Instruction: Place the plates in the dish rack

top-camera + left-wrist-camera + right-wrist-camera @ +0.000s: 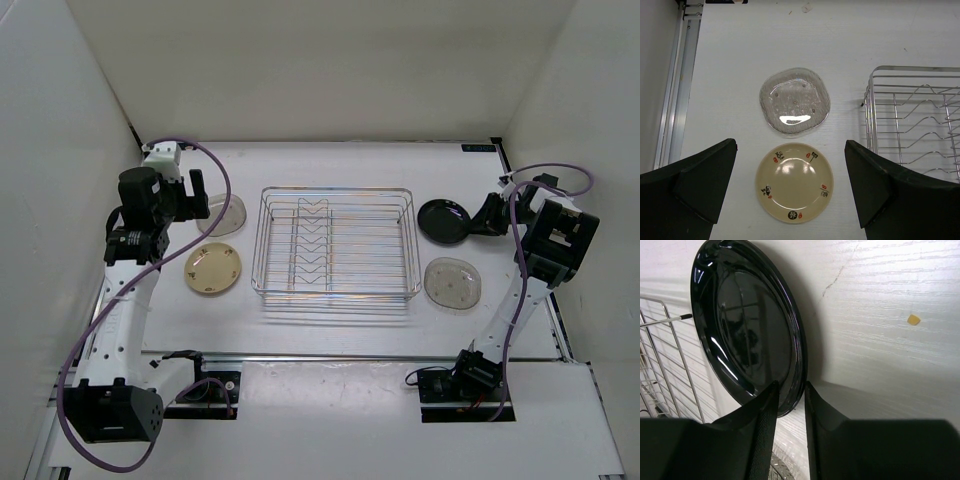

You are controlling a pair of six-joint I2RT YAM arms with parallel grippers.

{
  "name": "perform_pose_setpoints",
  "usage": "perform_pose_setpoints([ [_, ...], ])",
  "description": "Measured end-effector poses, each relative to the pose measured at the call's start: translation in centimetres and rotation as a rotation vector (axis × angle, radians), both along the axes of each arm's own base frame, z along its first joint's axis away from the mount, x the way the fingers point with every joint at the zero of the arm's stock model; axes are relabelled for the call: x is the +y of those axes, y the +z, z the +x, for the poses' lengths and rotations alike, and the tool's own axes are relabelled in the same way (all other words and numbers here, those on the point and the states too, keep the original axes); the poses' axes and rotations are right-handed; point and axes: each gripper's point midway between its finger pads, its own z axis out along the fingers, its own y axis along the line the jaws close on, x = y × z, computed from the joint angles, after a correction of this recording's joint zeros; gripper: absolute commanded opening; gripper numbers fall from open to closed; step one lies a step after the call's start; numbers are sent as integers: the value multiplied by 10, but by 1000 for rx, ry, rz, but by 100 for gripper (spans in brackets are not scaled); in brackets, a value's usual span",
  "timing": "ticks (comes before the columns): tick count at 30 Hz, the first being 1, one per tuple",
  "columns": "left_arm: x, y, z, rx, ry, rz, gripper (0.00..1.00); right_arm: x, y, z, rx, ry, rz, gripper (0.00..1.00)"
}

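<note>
The dish rack [335,190] stands in the middle of the counter [330,165], with no plate in it. All four plates lie flat on the counter beside it. To its left are a clear plate [794,101] and, nearer the arm bases, the cream plate [794,182] with small printed marks round its rim; the two lie just apart. To the rack's right are the black plate [443,220] and, nearer the bases, a second clear plate [452,282].

The left hand [790,147] hovers above the two left plates with its fingers [705,185] wide apart, holding nothing. The right hand [791,390] is at the black plate's outer edge, its two fingers close together on either side of the rim. Whether they already press on the rim cannot be told.
</note>
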Motion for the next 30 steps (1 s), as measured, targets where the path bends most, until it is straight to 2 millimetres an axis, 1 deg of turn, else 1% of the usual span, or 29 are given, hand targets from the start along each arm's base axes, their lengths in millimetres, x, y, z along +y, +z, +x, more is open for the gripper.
perform_pose_setpoints([
  [2, 0, 0, 0, 0, 1, 0, 100, 0, 0, -1, 3, 0, 1, 26],
  [4, 1, 0, 0, 0, 2, -1, 100, 1, -1, -2, 8, 0, 4, 26],
  [5, 1, 0, 0, 0, 1, -1, 100, 1, -2, -3, 10, 0, 5, 23],
  [6, 1, 0, -1, 0, 1, -1, 100, 2, -2, -3, 12, 1, 5, 23],
  [11, 2, 2, -2, -6, 3, -2, 100, 2, -3, -4, 16, 0, 6, 16],
  [15, 3, 2, -2, -8, 4, -4, 100, 2, -3, -4, 18, -2, 9, 5],
  [18, 3, 2, -2, -7, 4, -4, 100, 3, -3, -5, 22, -3, 11, 0],
  [24, 2, 2, -2, -7, 2, -5, 100, 2, -3, -5, 24, -4, 7, 0],
  [30, 2, -5, -3, 7, 1, -6, 100, 5, -3, -4, 25, -1, 7, 1],
])
